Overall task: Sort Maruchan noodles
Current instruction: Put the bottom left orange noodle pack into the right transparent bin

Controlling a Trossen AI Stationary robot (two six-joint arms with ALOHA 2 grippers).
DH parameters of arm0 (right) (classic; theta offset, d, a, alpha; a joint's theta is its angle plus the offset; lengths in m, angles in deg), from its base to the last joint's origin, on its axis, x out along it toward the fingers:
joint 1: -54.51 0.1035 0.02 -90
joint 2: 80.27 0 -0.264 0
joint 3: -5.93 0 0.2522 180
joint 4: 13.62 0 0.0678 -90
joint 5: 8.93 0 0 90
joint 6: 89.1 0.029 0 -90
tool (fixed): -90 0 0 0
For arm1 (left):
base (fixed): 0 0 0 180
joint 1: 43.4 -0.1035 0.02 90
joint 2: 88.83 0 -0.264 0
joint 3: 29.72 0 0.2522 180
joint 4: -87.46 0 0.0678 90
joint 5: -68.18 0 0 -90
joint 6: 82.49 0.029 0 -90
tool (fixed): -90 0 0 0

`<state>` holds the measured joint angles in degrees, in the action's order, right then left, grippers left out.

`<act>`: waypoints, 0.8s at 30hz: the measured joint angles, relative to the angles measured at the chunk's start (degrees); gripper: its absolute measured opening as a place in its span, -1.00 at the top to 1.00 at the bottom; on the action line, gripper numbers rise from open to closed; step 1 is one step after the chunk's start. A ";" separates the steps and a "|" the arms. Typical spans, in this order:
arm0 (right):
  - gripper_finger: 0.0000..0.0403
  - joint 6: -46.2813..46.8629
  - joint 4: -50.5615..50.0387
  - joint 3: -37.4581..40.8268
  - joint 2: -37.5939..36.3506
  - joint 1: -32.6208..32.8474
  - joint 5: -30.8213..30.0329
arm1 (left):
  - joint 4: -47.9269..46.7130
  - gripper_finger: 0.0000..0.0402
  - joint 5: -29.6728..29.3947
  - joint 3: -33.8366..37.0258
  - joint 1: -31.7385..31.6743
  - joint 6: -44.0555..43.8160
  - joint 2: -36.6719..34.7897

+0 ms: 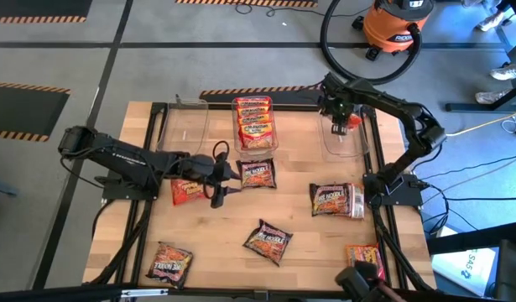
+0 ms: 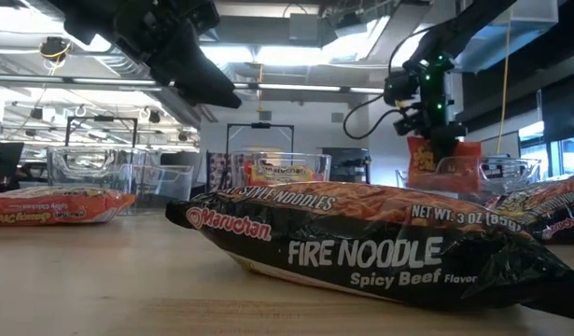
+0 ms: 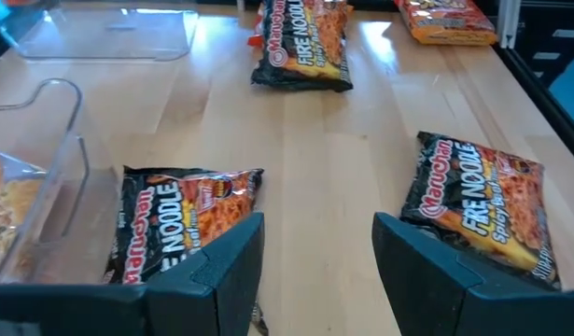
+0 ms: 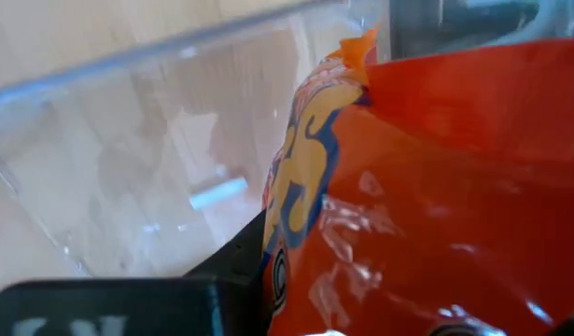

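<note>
Well, nearest the front edge of the surface (image 1: 216,277) lie three packets: one at seven o'clock (image 1: 169,262), a dark one (image 1: 268,241) just below centre, and a red one (image 1: 366,258) at five o'clock. They look light and glossy, likely slippery, with brittle noodles inside, so I would pinch an end seam or a short edge, not squeeze the middle.

Further in, a dark packet (image 1: 336,200) rests at three o'clock. At nine o'clock the left end effector (image 1: 217,179) hovers well above the surface with its fingers (image 3: 221,271) spread and nothing between them, a red packet (image 1: 187,190) just beside it and another dark packet (image 1: 258,174) just beyond.

At the back, the middle tub (image 1: 256,124) at twelve o'clock already has packets stacked in it. The left tub (image 1: 184,122) at eleven looks bare. At one o'clock the right end effector (image 1: 342,126) is clamped on an orange packet (image 2: 441,164), dangling it over the right tub (image 1: 343,143), crumpling the wrapper where it is pinched.
</note>
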<state>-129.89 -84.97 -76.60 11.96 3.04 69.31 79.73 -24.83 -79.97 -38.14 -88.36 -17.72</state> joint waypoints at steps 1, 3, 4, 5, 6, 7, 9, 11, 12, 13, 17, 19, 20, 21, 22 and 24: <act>0.43 -0.21 0.69 0.00 -0.05 0.12 0.57 | 0.00 0.03 0.00 0.00 0.23 0.00 0.00; 0.43 -0.40 1.94 0.00 -0.03 0.54 2.16 | 0.01 0.03 0.00 0.00 0.68 -0.01 0.00; 0.43 -0.77 1.83 0.00 -0.01 0.59 2.28 | 0.01 0.03 -0.02 0.00 0.89 -0.02 0.02; 0.43 -1.24 1.59 0.00 0.10 0.48 2.15 | 0.01 0.03 -0.02 0.00 1.03 -0.02 0.02; 0.43 -1.37 1.46 0.00 0.37 0.47 2.07 | 0.01 0.03 -0.04 0.00 1.17 -0.04 0.00; 0.43 -1.42 1.29 0.00 0.73 0.46 2.15 | 0.01 0.03 -0.02 0.00 1.28 -0.05 0.01; 0.43 -1.45 0.75 0.00 1.61 0.45 2.02 | 0.01 0.03 -0.04 0.00 1.55 -0.07 0.00; 0.43 -1.42 0.76 0.00 2.72 0.45 2.83 | 0.01 0.03 -0.13 0.00 1.59 -0.04 0.02; 0.43 -1.42 0.62 0.00 3.35 0.57 3.49 | 0.01 0.03 -0.18 0.00 1.59 -0.04 0.02; 0.43 -1.38 0.41 0.00 3.98 0.95 4.02 | 0.01 0.03 -0.27 0.00 1.57 -0.04 0.00; 0.43 -0.97 -3.05 0.00 5.53 2.35 2.91 | 0.01 0.03 -0.31 0.00 1.50 -0.02 0.01; 0.43 -0.37 -5.68 0.00 5.54 3.04 2.41 | 0.01 0.03 -0.31 0.00 1.50 -0.02 0.02; 0.43 -0.11 -6.39 0.00 5.54 3.63 2.39 | 0.02 0.03 -0.31 0.00 1.50 -0.01 0.02; 0.43 0.03 -7.36 0.00 5.54 4.23 2.49 | 0.02 0.03 -0.46 0.00 1.50 0.05 0.02; 0.43 0.06 -8.46 0.00 5.54 4.74 2.76 | 0.04 0.03 -0.67 0.00 1.50 0.27 0.02; 0.43 0.15 -9.89 0.00 5.54 6.05 4.39 | 0.25 0.03 -0.85 0.00 1.39 0.94 0.02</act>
<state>-129.74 -94.85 -76.60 17.51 9.09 73.70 79.98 -25.68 -79.97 -36.75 -87.42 -17.70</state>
